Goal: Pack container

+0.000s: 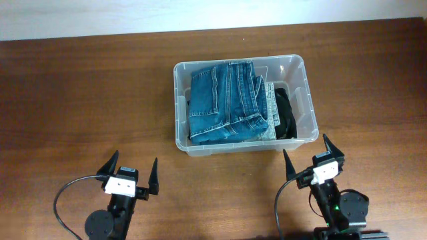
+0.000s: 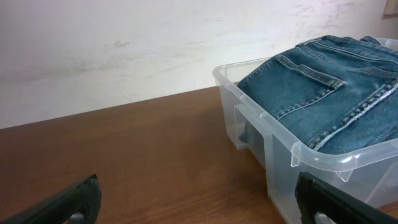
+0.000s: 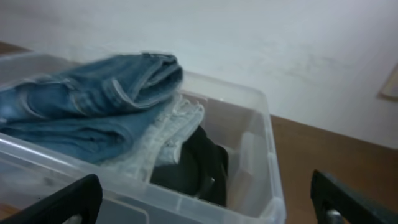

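Note:
The clear plastic container [image 1: 300, 70] stands at the middle of the table. Folded blue jeans [image 1: 223, 103] lie on top inside it, over a pale denim garment [image 1: 272, 100] and a black garment [image 1: 287, 113] at its right side. The container also shows in the left wrist view [image 2: 261, 121] and the right wrist view [image 3: 261, 124]. My left gripper [image 1: 132, 170] is open and empty, near the table's front, left of the container. My right gripper [image 1: 308, 155] is open and empty, just in front of the container's front right corner.
The brown wooden table [image 1: 80, 100] extends around the container. A pale wall [image 2: 124, 50] runs behind the table's far edge. Black cables [image 1: 63, 200] trail from both arm bases at the front.

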Controlling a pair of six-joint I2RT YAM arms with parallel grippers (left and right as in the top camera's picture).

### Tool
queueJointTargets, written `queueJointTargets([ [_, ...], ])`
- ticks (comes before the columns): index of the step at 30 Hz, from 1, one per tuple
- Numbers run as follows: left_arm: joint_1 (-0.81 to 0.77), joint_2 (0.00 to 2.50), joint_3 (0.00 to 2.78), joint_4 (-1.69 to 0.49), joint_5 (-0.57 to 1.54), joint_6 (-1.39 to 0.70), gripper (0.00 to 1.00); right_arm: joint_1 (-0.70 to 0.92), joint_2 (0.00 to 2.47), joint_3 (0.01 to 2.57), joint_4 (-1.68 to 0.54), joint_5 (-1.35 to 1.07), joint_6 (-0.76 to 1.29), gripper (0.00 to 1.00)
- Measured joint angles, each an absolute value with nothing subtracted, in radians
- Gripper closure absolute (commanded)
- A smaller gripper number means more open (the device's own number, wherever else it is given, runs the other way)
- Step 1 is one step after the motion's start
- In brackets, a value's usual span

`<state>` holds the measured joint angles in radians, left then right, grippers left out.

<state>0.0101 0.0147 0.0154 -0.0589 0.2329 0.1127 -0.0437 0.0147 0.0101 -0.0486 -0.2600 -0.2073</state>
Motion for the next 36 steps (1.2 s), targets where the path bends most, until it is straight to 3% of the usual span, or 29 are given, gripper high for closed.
queueJointTargets([
  [15,0.01,0.015,0.015,-0.059,0.233,0.113,0.01,-0.044,0.015,0.01,-0.071,-0.036,-0.089,0.01],
  [36,0.01,0.015,0.015,-0.059,0.233,0.113,0.01,-0.044,0.015,0.01,-0.073,-0.015,-0.07,0.02],
])
